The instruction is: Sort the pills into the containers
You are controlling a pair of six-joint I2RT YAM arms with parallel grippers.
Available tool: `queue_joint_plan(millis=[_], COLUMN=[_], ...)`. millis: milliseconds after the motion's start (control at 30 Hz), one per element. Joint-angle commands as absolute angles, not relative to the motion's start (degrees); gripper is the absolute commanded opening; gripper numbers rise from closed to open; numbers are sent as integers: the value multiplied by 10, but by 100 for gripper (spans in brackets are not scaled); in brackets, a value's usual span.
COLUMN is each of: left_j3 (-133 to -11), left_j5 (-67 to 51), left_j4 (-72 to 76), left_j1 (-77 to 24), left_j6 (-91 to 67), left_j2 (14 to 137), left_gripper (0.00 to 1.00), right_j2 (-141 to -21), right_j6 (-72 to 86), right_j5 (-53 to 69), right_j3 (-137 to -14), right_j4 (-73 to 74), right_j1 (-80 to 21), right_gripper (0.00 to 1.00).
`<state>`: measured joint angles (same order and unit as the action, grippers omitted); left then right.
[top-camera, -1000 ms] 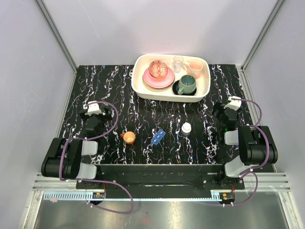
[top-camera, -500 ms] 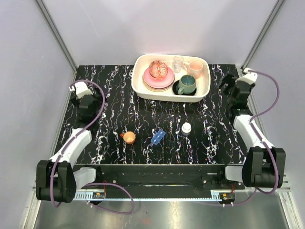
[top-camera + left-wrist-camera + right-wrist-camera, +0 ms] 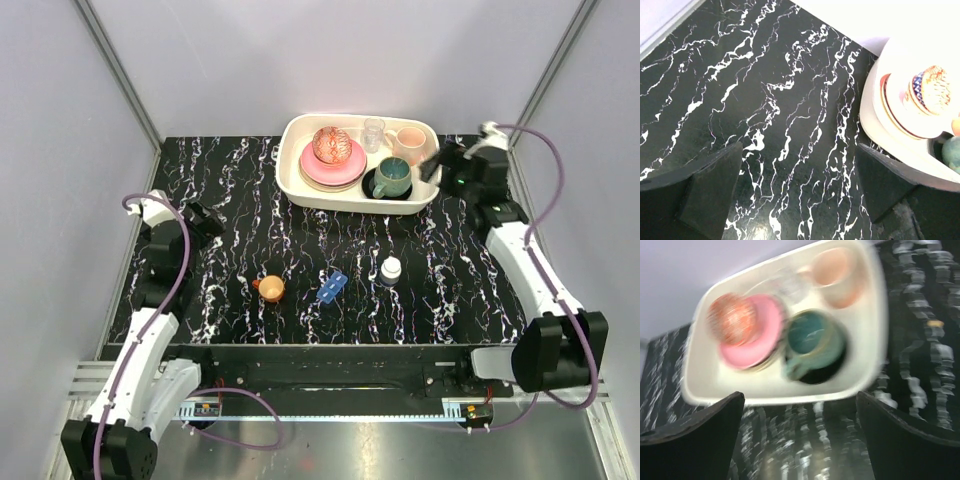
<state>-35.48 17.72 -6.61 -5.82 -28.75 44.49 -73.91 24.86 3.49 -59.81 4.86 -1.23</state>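
Note:
A small round orange cup (image 3: 270, 288), a blue translucent pill box (image 3: 332, 286) and a white bottle (image 3: 390, 270) stand in a row on the near half of the black marbled table. No loose pills show in any view. My left gripper (image 3: 205, 222) hovers at the left, well behind the orange cup. Its wrist view shows it open (image 3: 797, 175) over bare table. My right gripper (image 3: 440, 165) hangs at the right end of the white tray (image 3: 290, 175). It is open (image 3: 800, 435) with nothing between the fingers, and its wrist view is blurred.
The white tray at the back holds stacked pink plates (image 3: 330, 165) under a patterned bowl (image 3: 331, 144), a clear glass (image 3: 374, 132), a pink cup (image 3: 409, 142) and a teal mug (image 3: 392, 177). Its rim shows in the left wrist view (image 3: 870, 115) and the right wrist view (image 3: 765, 397).
Both arms unfolded from near their bases and reached out. The left gripper swung toward the table's middle. The right gripper swung left to the tray's right end. Both stayed open.

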Motion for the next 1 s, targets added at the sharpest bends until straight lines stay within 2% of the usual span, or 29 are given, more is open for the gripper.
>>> queue_joint_plan(millis=[0, 167, 300, 467, 600, 833, 967], left_j3=[-373, -397, -400, -398, -392, -379, -371], left_j5=[158, 191, 215, 228, 232, 214, 212], left_j4=[-144, -175, -178, -178, -178, -179, -178], left_j1=[-74, -122, -171, -199, -209, -213, -214], left_j6=[-278, -277, -276, -280, -282, -279, -277], left_j2=[432, 446, 448, 450, 447, 426, 412], left_gripper=[99, 99, 99, 99, 99, 99, 99], right_j2=[-758, -799, -845, -876, -934, -980, -981], right_j6=[211, 254, 281, 395, 439, 409, 282], right_j5=[-65, -133, -155, -154, -180, -203, -192], right_j3=[-714, -768, -772, -741, -743, -763, -751], right_j4=[163, 238, 279, 303, 315, 368, 352], right_j1=[-199, -369, -452, -495, -529, -542, -541], right_gripper=[100, 100, 99, 91, 89, 93, 90])
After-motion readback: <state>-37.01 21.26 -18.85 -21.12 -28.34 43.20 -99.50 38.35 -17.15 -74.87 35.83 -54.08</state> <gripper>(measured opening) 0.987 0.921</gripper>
